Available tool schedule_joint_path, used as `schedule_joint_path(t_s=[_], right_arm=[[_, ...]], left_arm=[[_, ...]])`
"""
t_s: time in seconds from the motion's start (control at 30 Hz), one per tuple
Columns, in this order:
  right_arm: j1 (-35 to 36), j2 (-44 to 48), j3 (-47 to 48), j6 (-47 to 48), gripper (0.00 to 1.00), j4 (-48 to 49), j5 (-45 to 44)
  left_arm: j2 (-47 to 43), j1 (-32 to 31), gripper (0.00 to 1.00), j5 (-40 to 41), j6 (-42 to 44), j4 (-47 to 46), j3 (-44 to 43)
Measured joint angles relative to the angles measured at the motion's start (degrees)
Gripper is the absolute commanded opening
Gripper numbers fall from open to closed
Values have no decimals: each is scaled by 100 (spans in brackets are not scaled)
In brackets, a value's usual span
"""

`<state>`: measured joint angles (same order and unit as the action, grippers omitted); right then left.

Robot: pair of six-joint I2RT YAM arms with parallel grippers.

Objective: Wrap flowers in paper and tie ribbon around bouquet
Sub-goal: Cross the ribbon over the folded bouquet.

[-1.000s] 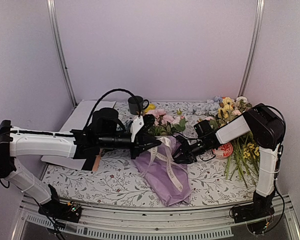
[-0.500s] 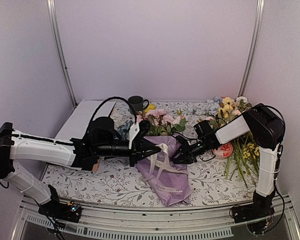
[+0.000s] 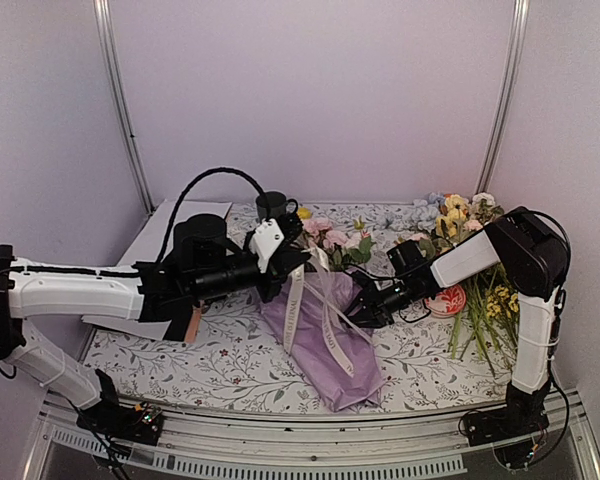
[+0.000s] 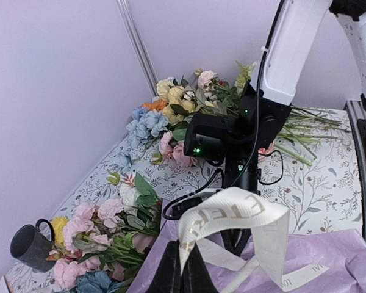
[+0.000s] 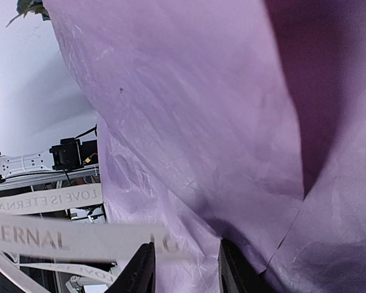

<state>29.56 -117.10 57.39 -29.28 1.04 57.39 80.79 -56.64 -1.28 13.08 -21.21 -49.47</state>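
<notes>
Lilac-purple wrapping paper sheet (image 3: 325,345): matt, soft, finely creased. Across it, cream-white fabric ribbon (image 4: 256,217): smooth, slight satin sheen, gold-printed lettering. Beneath the paper, floral-printed table covering (image 3: 230,365): matt. Left of the paper, white arm shell (image 3: 70,292): smooth, glossy plastic.

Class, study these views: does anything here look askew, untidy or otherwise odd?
Yes. The ribbon is not tied. It rises in a loose loop from the shut left gripper, which pinches it, and trails in slack strands across the bouquet, which lies on its side rather than upright.
</notes>
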Motion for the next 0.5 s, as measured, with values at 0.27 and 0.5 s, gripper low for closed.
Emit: schedule_joint_path(t_s=[0.27,0.5], right_arm=[[0,0,0,22,38,-11,-2],[0,0,0,44,38,-20,-2]], left_arm=[[-173,-505,0,-129,573,59,435],[35,-750,0,-831,415,577,476]])
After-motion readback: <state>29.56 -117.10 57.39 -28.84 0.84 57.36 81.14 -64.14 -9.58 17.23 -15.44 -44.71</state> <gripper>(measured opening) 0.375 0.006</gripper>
